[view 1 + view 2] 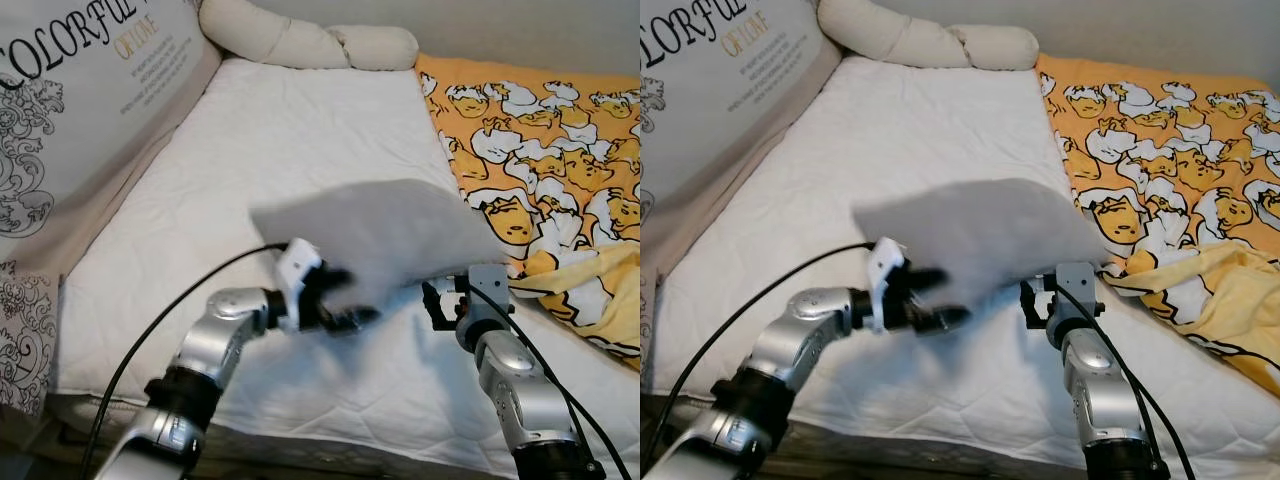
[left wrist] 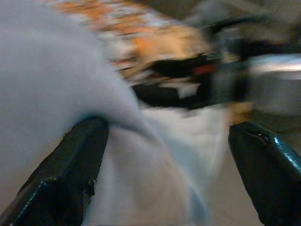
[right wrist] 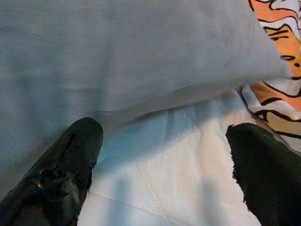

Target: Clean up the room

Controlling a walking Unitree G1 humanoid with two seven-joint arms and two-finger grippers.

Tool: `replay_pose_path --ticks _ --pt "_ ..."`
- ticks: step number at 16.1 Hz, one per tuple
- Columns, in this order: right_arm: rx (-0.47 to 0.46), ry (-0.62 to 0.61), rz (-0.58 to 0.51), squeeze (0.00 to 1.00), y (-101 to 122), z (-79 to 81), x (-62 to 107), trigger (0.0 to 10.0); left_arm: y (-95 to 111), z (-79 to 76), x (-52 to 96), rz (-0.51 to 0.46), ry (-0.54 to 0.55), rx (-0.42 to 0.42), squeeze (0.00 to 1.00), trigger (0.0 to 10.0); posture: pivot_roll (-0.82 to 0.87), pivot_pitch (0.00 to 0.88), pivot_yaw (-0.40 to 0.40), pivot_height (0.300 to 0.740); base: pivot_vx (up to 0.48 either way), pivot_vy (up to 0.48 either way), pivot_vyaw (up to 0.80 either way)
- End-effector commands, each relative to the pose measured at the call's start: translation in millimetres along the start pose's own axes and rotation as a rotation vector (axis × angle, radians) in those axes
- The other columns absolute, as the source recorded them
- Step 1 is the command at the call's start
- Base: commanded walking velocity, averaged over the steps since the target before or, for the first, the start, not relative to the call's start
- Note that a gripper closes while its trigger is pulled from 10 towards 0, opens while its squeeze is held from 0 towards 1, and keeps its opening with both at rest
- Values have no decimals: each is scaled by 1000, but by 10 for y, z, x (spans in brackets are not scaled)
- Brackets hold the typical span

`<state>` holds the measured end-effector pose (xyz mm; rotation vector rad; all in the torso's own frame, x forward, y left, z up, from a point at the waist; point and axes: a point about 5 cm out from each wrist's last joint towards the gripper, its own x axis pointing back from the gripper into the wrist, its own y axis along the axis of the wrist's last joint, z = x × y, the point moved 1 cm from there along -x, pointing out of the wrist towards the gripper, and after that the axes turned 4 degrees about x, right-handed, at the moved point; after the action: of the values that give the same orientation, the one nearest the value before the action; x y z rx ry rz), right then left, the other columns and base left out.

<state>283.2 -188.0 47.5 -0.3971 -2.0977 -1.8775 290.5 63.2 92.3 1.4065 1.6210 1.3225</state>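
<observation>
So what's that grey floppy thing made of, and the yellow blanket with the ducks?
The grey pillow looks like soft matte cloth: it sags and blurs above the white quilted mattress. The blanket looks like thin printed fabric, wrinkled at its edge. Exact fibres can't be told.

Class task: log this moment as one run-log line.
left gripper: open, at pillow | right gripper: open, under pillow | pillow: above bed

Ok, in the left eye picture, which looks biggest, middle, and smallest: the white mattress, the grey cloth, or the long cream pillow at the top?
1. White mattress, biggest by far.
2. Grey cloth, in the middle.
3. Cream pillow, smallest.
</observation>
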Motion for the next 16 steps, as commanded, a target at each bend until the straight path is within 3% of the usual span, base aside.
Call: replay_pose_path --ticks 1,4,5,6,7,8,10,13,14,15,16 --pt "3 -22 2 0 15 -80 5 10000 55 -44 -18 -5 -40 -5 0 10000 -76 0 -40 740 0 0 0" --pt "-5 8 -32 0 101 -111 -16 10000 112 -21 227 -7 -5 -23 0 10000 -57 0 -48 740 0 0 0" --pt "-18 55 -70 851 205 -145 -24 10000 130 -10 436 2 55 -48 0 10000 -46 0 -52 740 0 0 0" --pt "-17 67 -82 1000 244 -166 -25 10000 136 -23 514 10 75 -58 0 10000 -46 0 -52 740 0 0 0" --pt "-13 75 -97 1000 290 -202 -26 10000 134 -40 604 23 103 -70 0 10000 -42 0 -52 740 0 0 0" --pt "-10 110 -136 1000 428 -229 -37 10000 103 -84 784 57 173 -101 0 10000 -35 0 -45 740 0 0 0" --pt "-21 191 -172 1000 563 -146 -35 10000 91 -90 886 74 243 -132 0 10000 -37 0 -38 740 0 0 0" --pt "-24 456 -232 1000 879 282 -23 10000 135 -76 1046 75 426 -228 0 10000 -35 0 -28 740 0 0 0" --pt "-18 488 -215 1000 904 373 -55 10000 137 -84 1061 74 448 -232 0 10000 -37 0 -25 740 0 0 0" --pt "9 571 -172 1000 927 595 -124 10000 111 -123 1089 98 467 -245 0 10000 -38 0 -22 740 0 0 0" --pt "51 604 -137 1000 907 701 -158 10000 98 -130 1102 108 472 -248 0 10000 -41 0 -18 740 0 0 0"
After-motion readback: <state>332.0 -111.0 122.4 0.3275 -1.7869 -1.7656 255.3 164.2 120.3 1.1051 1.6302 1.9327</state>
